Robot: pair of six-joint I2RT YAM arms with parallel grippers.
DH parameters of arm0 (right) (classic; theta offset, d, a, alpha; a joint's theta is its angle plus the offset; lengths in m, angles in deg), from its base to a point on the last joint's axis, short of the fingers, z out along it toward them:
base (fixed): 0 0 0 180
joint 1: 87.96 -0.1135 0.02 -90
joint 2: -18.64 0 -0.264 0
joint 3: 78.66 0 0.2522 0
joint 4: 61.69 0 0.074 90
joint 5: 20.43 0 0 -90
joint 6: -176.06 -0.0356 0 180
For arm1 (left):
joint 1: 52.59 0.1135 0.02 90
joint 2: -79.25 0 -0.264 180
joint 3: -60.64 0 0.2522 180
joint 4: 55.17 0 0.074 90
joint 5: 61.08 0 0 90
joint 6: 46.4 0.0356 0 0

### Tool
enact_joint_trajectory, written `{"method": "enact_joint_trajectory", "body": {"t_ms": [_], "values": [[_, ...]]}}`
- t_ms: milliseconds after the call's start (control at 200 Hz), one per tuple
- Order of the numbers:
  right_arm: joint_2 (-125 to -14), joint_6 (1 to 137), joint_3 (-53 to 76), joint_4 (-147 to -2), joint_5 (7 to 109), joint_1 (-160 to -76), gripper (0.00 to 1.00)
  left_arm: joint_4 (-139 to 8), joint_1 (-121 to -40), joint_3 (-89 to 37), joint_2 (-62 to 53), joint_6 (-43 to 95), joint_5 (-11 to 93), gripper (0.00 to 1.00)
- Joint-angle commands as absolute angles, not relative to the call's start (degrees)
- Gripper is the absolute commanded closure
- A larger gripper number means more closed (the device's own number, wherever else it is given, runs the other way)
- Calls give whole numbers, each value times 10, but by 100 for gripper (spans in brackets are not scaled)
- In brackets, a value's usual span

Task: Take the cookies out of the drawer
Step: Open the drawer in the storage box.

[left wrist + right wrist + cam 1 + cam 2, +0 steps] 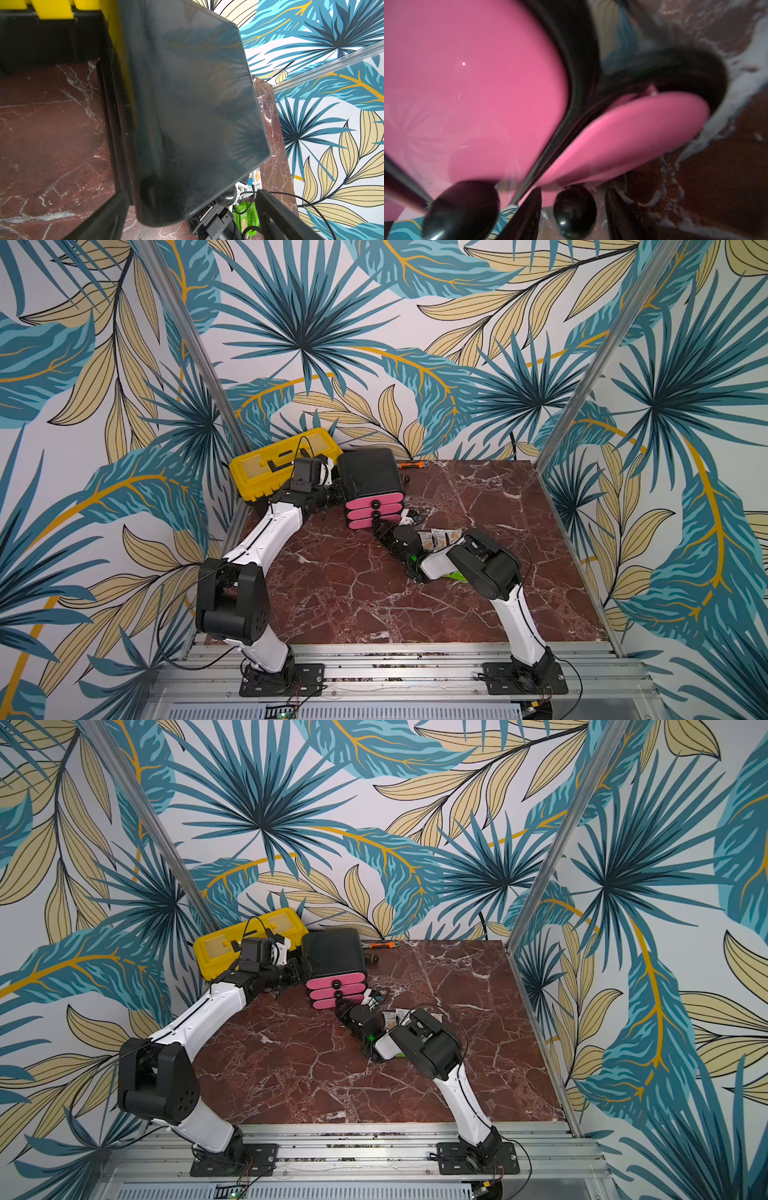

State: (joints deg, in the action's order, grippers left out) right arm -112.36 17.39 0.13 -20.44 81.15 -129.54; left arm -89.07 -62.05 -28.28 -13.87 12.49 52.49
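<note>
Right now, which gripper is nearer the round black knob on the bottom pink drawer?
Right. The right gripper has its fingers either side of the round black knob. The left gripper is beside the glossy black cabinet, round the corner from that knob.

The red-brown marble table (478, 605) carries a yellow toolbox (266, 472) at its far left corner, with a black drawer unit (368, 472) just beside it. Near the unit's pink fronts lie white packets (438, 537) in a row, with a green packet (455, 576) closer to the front edge. An orange tool (411, 465) lies by the back wall.
</note>
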Motion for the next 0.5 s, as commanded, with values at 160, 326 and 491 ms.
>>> {"method": "enact_joint_trajectory", "body": {"t_ms": [160, 326, 491], "values": [[-1154, 188, -4, -289, 823, -1292, 61, -883, -624, -283, -112, 127, 531, 0], [-1133, 196, -23, -297, 825, -1293, 69, -882, -625, -281, -105, 126, 532, 0], [-1100, 185, -60, -301, 820, -1297, 72, -877, -625, -276, -102, 131, 524, 0]]}}
